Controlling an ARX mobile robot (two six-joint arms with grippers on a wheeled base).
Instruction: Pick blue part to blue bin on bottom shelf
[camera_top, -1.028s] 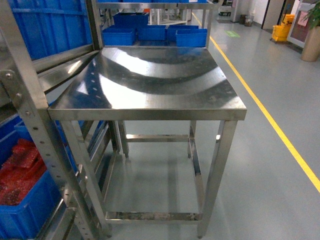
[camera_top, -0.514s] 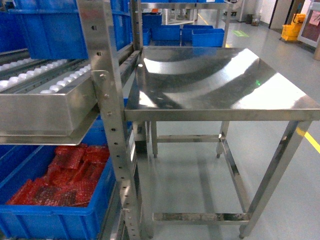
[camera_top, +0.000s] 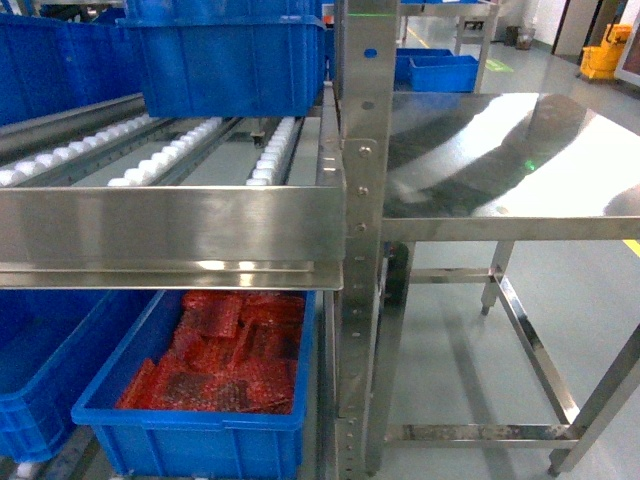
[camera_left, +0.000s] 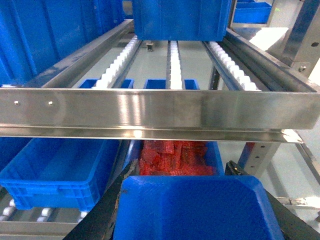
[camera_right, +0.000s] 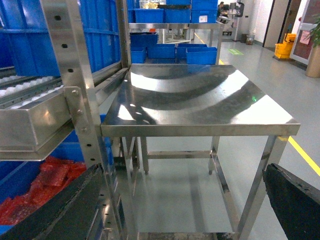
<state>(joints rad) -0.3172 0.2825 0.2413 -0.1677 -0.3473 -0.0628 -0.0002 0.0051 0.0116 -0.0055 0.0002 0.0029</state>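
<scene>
The small blue blocky part sits between the dark fingers of the left gripper, apparently pinched there, level with the brushed stainless-steel roller shelf. Below and to the left, the large empty ribbed blue plastic bin rests on the bottom shelf of white rollers, just beside a like blue crate of red bubble-wrap bags. The right gripper hangs spread wide – nothing between its fingers – facing a shiny steel table
</scene>
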